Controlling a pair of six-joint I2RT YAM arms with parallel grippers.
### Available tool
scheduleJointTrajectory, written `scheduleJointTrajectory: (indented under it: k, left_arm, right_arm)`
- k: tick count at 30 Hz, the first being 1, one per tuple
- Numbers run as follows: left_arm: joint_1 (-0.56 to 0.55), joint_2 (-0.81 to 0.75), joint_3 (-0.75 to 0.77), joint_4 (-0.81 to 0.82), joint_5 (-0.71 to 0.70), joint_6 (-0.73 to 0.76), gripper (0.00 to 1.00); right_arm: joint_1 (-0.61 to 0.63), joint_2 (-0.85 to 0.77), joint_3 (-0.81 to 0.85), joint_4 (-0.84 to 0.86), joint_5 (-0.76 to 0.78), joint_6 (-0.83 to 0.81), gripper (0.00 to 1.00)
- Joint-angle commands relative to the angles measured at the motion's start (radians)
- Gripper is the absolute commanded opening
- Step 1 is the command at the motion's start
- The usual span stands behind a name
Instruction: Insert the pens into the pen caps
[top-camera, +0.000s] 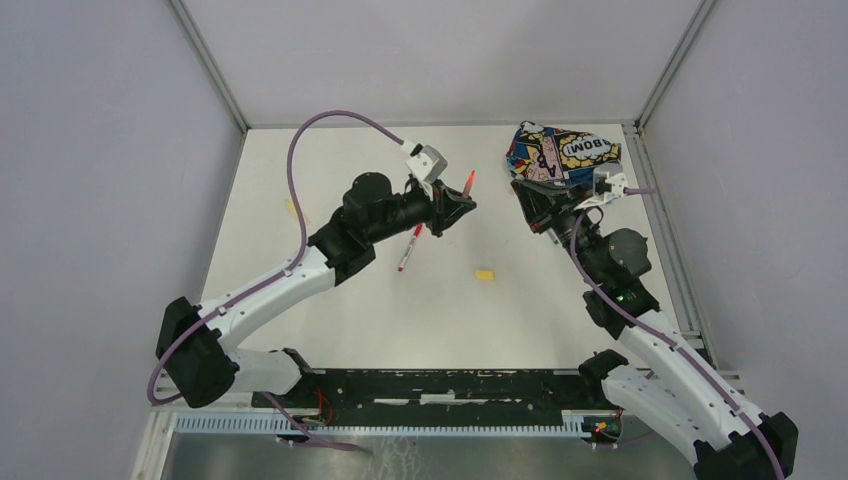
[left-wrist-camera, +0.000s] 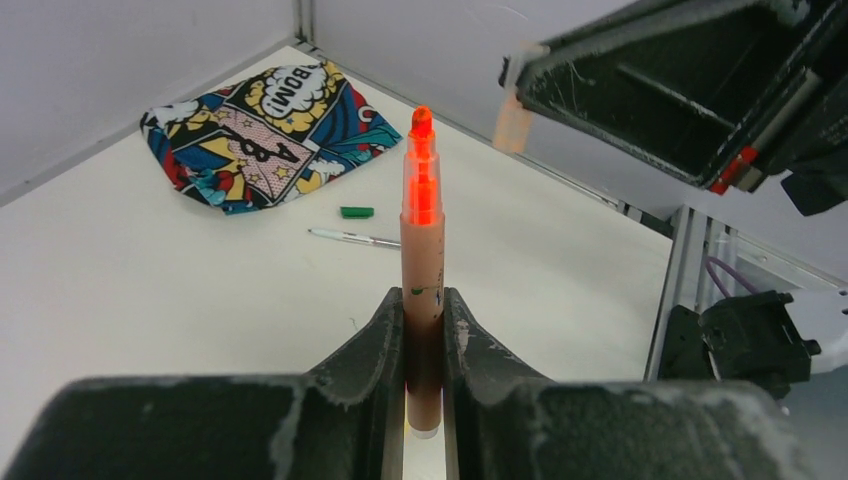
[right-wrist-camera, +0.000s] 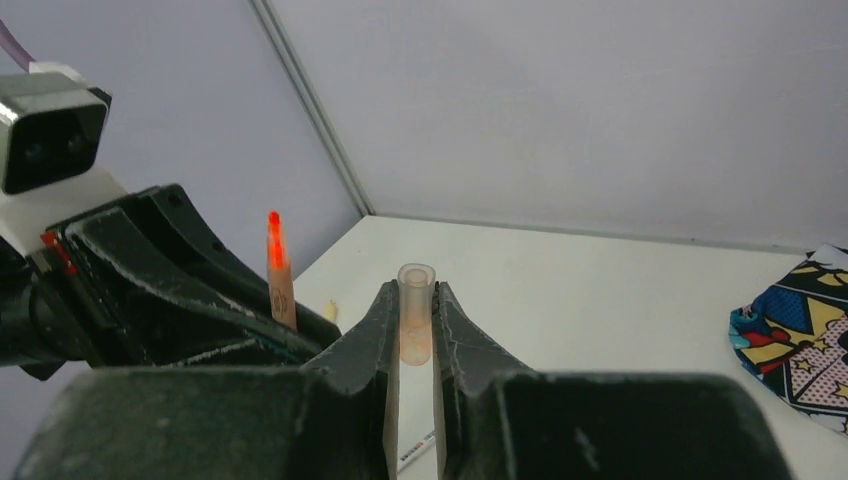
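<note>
An orange pen (left-wrist-camera: 423, 240) stands upright between the fingers of my left gripper (left-wrist-camera: 424, 335), which is shut on its barrel, with the bright orange tip uncapped on top. From above, this gripper (top-camera: 462, 203) hovers over the table's middle back. My right gripper (right-wrist-camera: 415, 320) is shut on a translucent orange pen cap (right-wrist-camera: 415, 305), open end down. It faces the left gripper (top-camera: 532, 207) a short gap away, and the cap (left-wrist-camera: 513, 115) is apart from the pen tip. A red-ended pen (top-camera: 410, 247), a yellow cap (top-camera: 484, 275), a green cap (left-wrist-camera: 356, 212) and a green-ended pen (left-wrist-camera: 350, 237) lie on the table.
The comic-print pouch (top-camera: 560, 155) lies at the back right, just behind my right gripper. A small yellow item (top-camera: 292, 209) lies at the far left of the table. Grey walls and metal rails close in the table's back and sides.
</note>
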Motion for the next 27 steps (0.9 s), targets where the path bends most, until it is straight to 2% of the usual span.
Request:
scheduleJointTrajectory:
  k: [1,13,27]
  left_arm:
    - [-0.047,-0.018,0.003,-0.026,-0.026,0.083,0.02]
    - [-0.103,-0.002,0.007,-0.044,-0.008,0.108,0.02]
    - [-0.126,0.001,0.011,-0.068,-0.014,0.140,0.02]
  right_arm:
    - [-0.001,-0.016,-0.015,0.126,0.032,0.062,0.00]
    - [-0.002,-0.011,-0.012,0.277,-0.042,0.111,0.00]
    - [-0.002,0.069,0.043,0.314,-0.210,0.155,0.00]
